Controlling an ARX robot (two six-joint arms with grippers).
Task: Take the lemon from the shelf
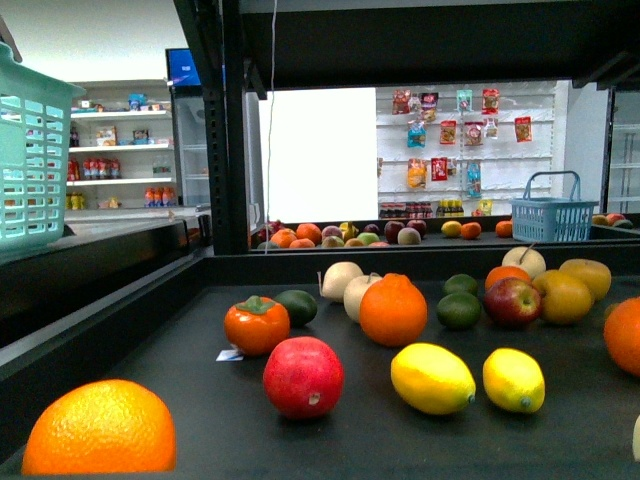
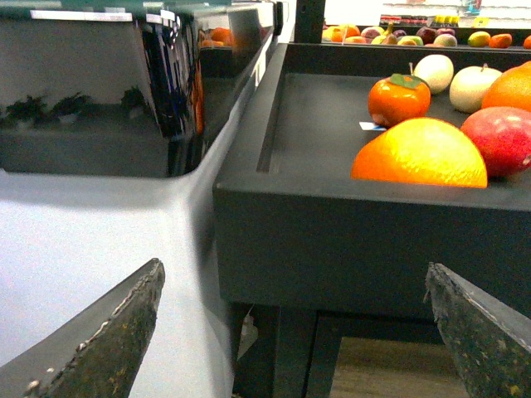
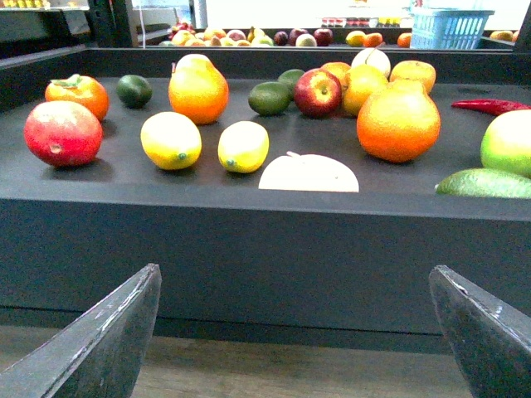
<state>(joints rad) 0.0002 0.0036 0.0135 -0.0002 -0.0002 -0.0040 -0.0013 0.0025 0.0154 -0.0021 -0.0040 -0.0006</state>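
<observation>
Two bright yellow lemons (image 1: 432, 378) (image 1: 513, 380) lie side by side on the black shelf tray (image 1: 180, 330), near its front. In the right wrist view they are the left lemon (image 3: 170, 140) and the right lemon (image 3: 243, 146), beyond the tray's front wall (image 3: 249, 240). My right gripper (image 3: 294, 271) is open and empty, below and in front of that wall. My left gripper (image 2: 294, 267) is open and empty, low at the tray's front left corner (image 2: 332, 240). Neither gripper shows in the front view.
A red fruit (image 1: 303, 376), large orange (image 1: 99, 428), persimmon (image 1: 256, 324), orange (image 1: 393, 310), limes, apple (image 1: 512, 301) and golden-yellow fruits (image 1: 566, 296) share the tray. A pale round fruit (image 3: 308, 175), avocado (image 3: 484, 183) and red chilli (image 3: 492, 106) lie to the right. A teal basket (image 1: 30, 165) stands at left.
</observation>
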